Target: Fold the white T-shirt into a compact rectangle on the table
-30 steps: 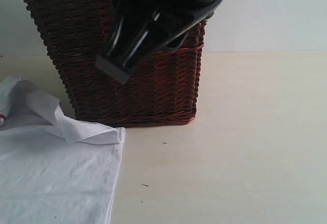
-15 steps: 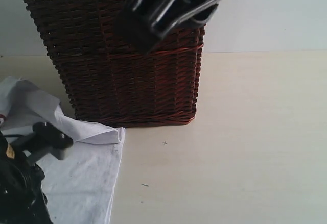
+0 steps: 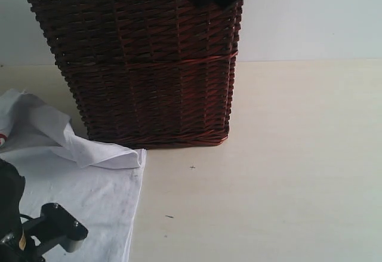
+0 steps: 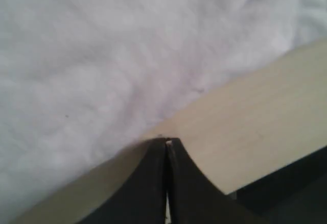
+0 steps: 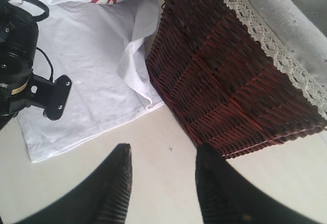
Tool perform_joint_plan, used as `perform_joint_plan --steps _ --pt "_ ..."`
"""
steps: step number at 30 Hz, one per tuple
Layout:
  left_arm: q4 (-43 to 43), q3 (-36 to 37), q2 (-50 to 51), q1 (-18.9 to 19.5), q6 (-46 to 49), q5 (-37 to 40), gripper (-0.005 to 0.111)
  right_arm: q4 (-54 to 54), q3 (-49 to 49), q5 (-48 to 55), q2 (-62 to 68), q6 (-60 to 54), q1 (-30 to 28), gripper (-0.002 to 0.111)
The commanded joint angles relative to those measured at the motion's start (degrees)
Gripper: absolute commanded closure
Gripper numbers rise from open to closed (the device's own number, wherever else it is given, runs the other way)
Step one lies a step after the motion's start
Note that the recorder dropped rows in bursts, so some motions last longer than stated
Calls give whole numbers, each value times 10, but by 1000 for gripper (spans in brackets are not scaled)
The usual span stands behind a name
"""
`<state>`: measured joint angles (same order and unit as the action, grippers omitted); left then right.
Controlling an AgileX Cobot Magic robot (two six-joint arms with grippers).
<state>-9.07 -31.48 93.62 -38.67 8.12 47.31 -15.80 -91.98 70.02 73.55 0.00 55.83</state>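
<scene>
The white T-shirt (image 3: 77, 202) is spread on the worktop (image 3: 286, 154) beside the basket (image 3: 149, 71). The left jaws are shut at its hem, though a pinch cannot be confirmed. The right jaws are held apart, empty. A first fold is judged pending: the hem must be lifted across.

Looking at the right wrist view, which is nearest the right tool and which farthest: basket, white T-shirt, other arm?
1. The basket, just beside the right tool.
2. The white T-shirt, lying flat by the basket's corner.
3. The other arm, over the shirt's far edge.
</scene>
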Motion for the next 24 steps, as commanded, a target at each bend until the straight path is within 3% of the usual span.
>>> perform_joint_plan --steps 1,5,9,13,18,21,24 --pt "-1 17 0 -21 -9 21 107 13 -3 -1 -3 0 -3 68" --pt "-6 20 -12 -26 -8 21 107 23 -3 -1 -3 -6 -3 68" --pt "0 20 -65 -26 -11 -68 107 23 -3 -1 -3 -9 -3 70" --pt "76 20 -86 -24 -90 -155 107 23 -3 -1 -3 -10 -3 71" --pt "157 20 -15 -24 -184 -206 107 23 -3 -1 -3 -10 -3 71" --pt "145 20 40 -35 -188 -193 107 23 -3 -1 -3 -10 -3 71" --pt "141 23 43 -52 -239 -119 107 21 -3 -1 -3 -19 -3 71"
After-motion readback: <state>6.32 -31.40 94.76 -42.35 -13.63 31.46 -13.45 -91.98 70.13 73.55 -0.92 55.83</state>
